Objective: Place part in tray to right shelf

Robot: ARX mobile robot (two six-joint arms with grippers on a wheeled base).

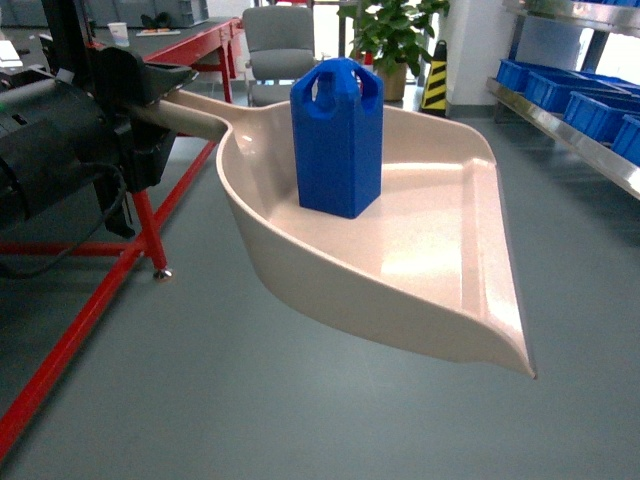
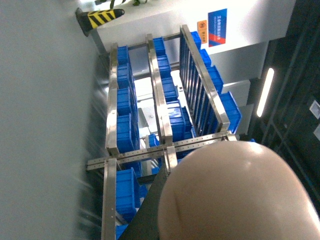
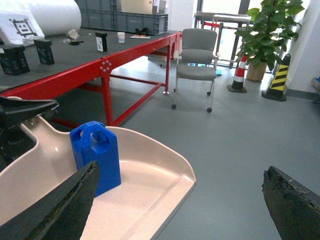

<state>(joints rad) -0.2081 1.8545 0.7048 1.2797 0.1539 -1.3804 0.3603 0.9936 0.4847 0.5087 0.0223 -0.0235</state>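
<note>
From the head view, we carry the tray (image 1: 400,250) level by its handle, which the left gripper (image 1: 150,105) clamps at the upper left, so the part (image 1: 338,137) stands upright near the tray's back wall, toward the handle, well short of the front lip. Holding it level, we judge, keeps the block from sliding. The right shelf (image 1: 575,130) lies along the right edge, carrying blue crates (image 1: 560,88).

The left wrist view alone shows the shelf's steel rails and crates in full, past the tray's rounded underside (image 2: 240,195).

The right wrist view shows the right gripper (image 3: 180,200) with fingers spread wide, empty, beside the tray, and the red workbench (image 3: 100,65) behind.
</note>
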